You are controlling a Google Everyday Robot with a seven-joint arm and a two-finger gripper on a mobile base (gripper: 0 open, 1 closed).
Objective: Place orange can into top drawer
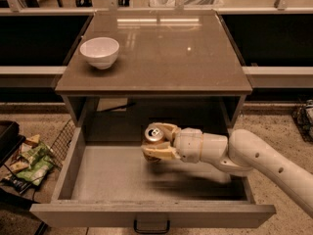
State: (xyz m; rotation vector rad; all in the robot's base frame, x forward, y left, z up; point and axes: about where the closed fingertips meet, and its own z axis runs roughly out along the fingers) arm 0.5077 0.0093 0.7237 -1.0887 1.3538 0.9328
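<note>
The top drawer (112, 180) is pulled wide open below the cabinet, with a flat grey bottom, a pale front panel and a small dark handle (151, 225). My gripper (155, 142) reaches in from the right over the middle of the drawer. It is opening around the orange can (153, 135), whose silver pull-tab top faces up. The can is upright on the drawer's bottom, near its back half. My fingers are at the can's sides and hide most of its body.
A white bowl (100, 52) stands on the cabinet top (166, 58) at the left. A wire basket with snack bags (30, 163) sits on the floor to the drawer's left. My white arm (254, 160) crosses the drawer's right wall.
</note>
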